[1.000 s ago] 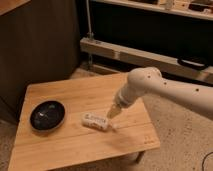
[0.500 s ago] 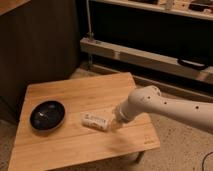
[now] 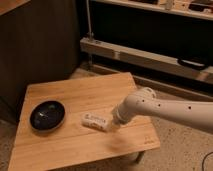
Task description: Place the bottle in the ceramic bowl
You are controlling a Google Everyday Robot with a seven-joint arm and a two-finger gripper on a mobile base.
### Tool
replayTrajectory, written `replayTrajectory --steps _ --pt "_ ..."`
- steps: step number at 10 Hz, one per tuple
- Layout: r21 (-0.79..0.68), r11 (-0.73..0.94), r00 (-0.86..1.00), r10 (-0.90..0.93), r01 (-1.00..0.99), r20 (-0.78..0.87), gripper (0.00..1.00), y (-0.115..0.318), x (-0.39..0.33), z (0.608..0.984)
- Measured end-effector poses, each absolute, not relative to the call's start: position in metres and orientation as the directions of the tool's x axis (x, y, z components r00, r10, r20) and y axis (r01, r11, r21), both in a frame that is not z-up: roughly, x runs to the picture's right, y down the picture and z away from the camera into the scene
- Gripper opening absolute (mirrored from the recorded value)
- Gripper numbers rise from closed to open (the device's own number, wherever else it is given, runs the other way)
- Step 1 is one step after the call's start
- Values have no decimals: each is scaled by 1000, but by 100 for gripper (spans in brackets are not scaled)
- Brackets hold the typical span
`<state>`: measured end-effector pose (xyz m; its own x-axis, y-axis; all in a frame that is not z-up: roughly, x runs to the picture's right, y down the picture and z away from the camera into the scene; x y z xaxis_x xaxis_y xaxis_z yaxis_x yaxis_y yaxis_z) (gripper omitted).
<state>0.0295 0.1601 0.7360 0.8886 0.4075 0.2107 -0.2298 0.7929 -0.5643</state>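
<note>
Bottle (image 3: pixel 96 121): lying on table (image 3: pixel 90 92), right of ceramic bowl (image 3: pixel 47 115). Hand (image 3: pixel 114 125): at bottle's right end; open or closed, cannot tell.

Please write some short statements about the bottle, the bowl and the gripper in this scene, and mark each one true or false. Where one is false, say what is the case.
1. The bottle lies on its side on the wooden table. True.
2. The bottle is inside the ceramic bowl. False: it lies on the table beside the bowl, apart from it, on the side toward the arm.
3. The gripper is low over the table, at the end of the bottle that is farther from the bowl. True.
4. The arm reaches in from the left edge of the picture. False: it comes in from the right edge.
</note>
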Motion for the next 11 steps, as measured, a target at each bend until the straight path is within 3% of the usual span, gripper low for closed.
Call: replayTrajectory --steps 6,11 --pt "-487 857 878 355 -168 322 65 141 -1 767" --pt "-541 833 866 354 -119 354 65 153 -24 783"
